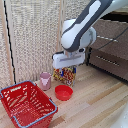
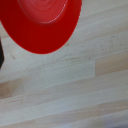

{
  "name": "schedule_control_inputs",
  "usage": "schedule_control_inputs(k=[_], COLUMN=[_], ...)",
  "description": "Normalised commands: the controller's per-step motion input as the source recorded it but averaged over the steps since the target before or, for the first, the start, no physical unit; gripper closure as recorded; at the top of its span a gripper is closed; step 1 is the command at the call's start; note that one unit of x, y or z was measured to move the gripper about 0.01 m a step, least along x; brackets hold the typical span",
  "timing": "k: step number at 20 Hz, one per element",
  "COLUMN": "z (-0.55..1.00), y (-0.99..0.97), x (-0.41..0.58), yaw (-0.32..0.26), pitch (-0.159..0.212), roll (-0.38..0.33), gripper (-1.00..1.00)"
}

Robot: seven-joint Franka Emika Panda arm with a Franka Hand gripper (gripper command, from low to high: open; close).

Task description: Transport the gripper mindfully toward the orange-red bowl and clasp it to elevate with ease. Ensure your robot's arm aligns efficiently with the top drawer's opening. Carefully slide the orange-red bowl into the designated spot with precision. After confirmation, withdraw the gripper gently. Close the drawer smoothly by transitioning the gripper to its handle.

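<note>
The orange-red bowl point(image 1: 63, 92) sits upright on the light wooden floor, between the pink cup and the dresser. My gripper point(image 1: 65, 69) hangs from the white robot's arm point(image 1: 82, 25) a short way above the bowl and slightly behind it, apart from it. Its fingers blur into a colourful object behind them. The wrist view shows part of the bowl point(image 2: 40, 22) over bare floorboards. At the exterior view's right stands the dark brown dresser; one drawer point(image 1: 114, 48) seems pulled out, with a silver handle point(image 1: 107, 60) on its front.
A small pink cup point(image 1: 45, 80) stands beside the bowl on the exterior view's left. A large red mesh basket point(image 1: 27, 104) with a blue rim fills the lower left. A colourful patterned container point(image 1: 66, 76) stands behind the bowl, before a wicker screen point(image 1: 30, 35).
</note>
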Motion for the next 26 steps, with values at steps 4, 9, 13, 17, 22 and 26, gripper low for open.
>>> schedule_control_inputs(k=[4,9,13,17,22,26], z=[-0.46,-0.4,-0.39,-0.38,-0.41,-0.07], y=[0.0,0.0,0.0,0.01,0.02,0.01], x=[-0.132,-0.125,-0.042,-0.009,0.0,0.0], yaw=[-0.046,-0.119,-0.173,-0.112,-0.032,0.0], pitch=[0.062,0.063,0.008,-0.006,-0.048,-0.008], roll=[-0.039,-0.039,-0.038,-0.054,-0.068,-0.006], gripper=[-1.0,-1.0,-1.0,-1.0,-1.0,1.0])
